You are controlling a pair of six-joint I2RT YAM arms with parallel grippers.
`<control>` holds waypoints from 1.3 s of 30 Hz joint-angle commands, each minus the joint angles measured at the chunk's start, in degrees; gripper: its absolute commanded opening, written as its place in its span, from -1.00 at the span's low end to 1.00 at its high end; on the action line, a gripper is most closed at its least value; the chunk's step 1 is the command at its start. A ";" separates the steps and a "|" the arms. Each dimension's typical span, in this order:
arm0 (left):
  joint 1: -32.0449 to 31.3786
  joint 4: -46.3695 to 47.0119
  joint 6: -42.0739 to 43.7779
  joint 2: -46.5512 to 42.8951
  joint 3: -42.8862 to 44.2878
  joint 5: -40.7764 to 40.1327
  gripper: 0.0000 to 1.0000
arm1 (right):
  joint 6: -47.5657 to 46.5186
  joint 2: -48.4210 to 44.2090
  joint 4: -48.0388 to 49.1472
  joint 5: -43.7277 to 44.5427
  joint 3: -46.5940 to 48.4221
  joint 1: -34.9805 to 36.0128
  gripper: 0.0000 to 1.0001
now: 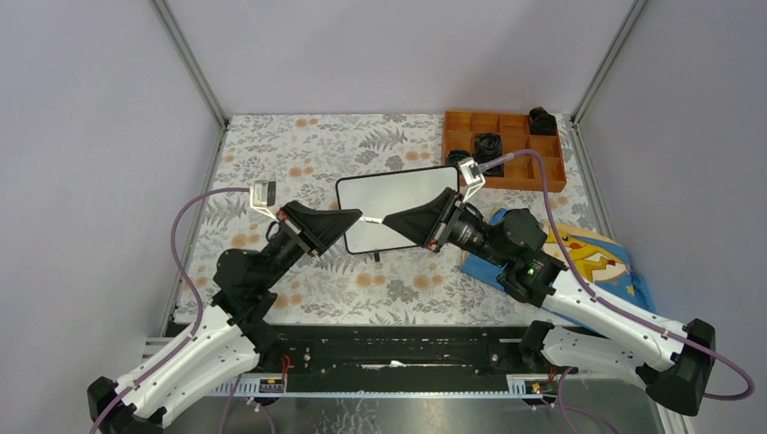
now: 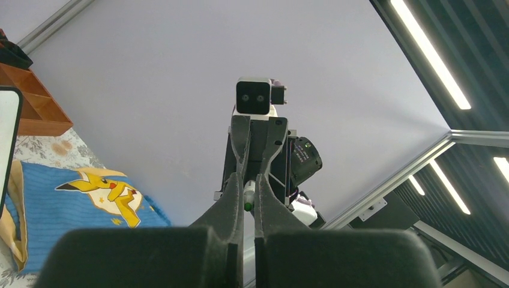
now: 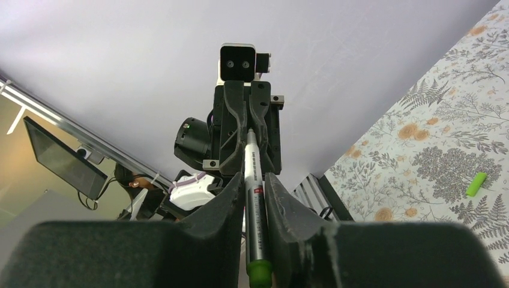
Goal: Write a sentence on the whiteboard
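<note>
L end effector (image 1: 356, 219) is pressed together on one end of the marker (image 1: 372, 218). 1 marker: light, stiff, smooth round barrel, prob. apt to twist, so best taken mid-barrel. Whiteboard (image 1: 402, 194) sits mid-counter under both tips, blank, no sentence on it. 1 board: light, rigid, glossy, on small feet, likely to skid under pen pressure. R end effector (image 1: 387, 220) has its jaws narrow about the barrel; firm pinch or not, cannot tell. Further R: 1 wooden tray (image 1: 516, 186), 1 blue cloth (image 1: 633, 282), and 1 green cap (image 3: 476, 184) loose on the counter.
</note>
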 commanded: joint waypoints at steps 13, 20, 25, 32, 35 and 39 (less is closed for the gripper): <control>-0.70 1.34 0.97 -0.09 -1.11 -0.72 -1.00 | 1.13 -0.45 5.75 1.87 -0.29 -0.10 -0.48; -0.85 1.17 1.02 -0.23 -1.22 -0.77 -1.00 | 1.40 -0.23 5.82 1.74 -0.25 -0.13 -0.45; -0.95 0.90 1.10 -0.03 -0.98 -0.85 -1.00 | 1.46 0.27 5.94 0.63 0.00 -0.13 -0.56; -0.94 0.55 1.36 -0.09 -0.85 -1.07 -1.00 | 1.44 0.23 5.95 -0.53 -0.08 -0.11 -0.60; -0.95 0.34 1.46 -0.17 -0.77 -1.08 -1.00 | 1.53 0.08 5.74 -0.78 -0.21 -0.09 -0.42; -0.95 0.26 1.46 -0.01 -0.85 -1.07 -1.00 | 1.49 -0.23 5.87 -0.87 -0.49 -0.09 -0.40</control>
